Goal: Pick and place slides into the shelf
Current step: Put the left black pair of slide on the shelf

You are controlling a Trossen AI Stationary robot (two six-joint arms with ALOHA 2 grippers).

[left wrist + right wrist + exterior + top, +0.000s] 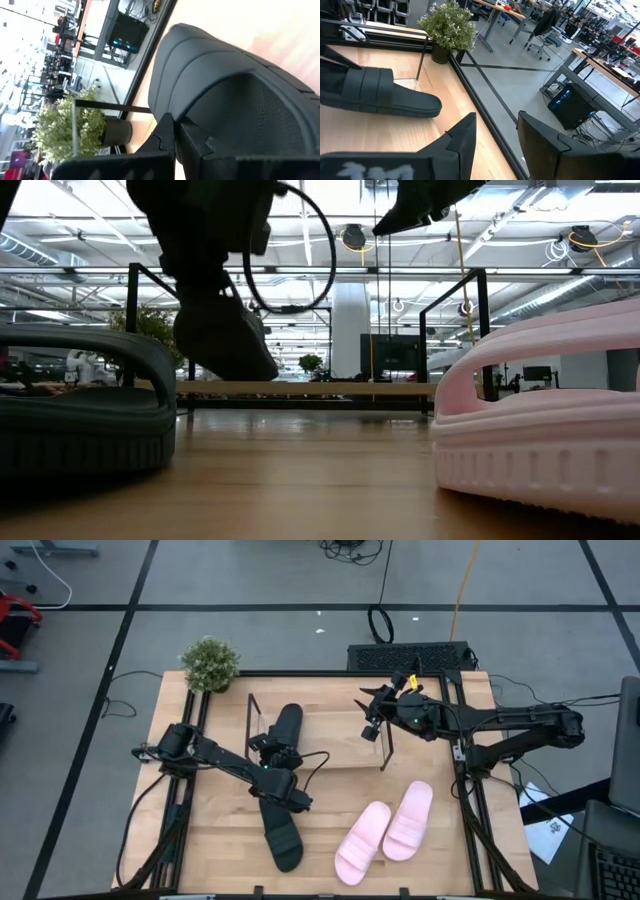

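So the left gripper (pixel 272 748) is clamped shut on the strap end of one black slide (pixel 285 730), and that slide sits inside the shelf (pixel 250 718) footprint near its left post, long axis running roughly front-to-back on the table with a slight lean, the far end pointing toward the back edge near the potted plant (pixel 210 663). In the low view that slide (pixel 222 335) is clearly off the wood, tilted, hanging under the arm. The left wrist view shows the black strap (pixel 235 90) right up against the fingers (pixel 165 135), so the grip is at the strap, with the shoe stretching away ahead of the gripper. The second black slide (pixel 281 830) lies flat on the table (pixel 220 840) in front of the left arm, also running front-to-back, angled a bit toward the front edge. The pink pair (pixel 386 830) sits side by side at front right, both pointing diagonally toward the back right corner, well apart from either gripper. The right gripper (pixel 372 722) hovers over the shelf's right end, fingers (pixel 465 137) partly spread with nothing between them, and from its wrist view the held black slide (pixel 375 92) is off across the table, well apart from it.
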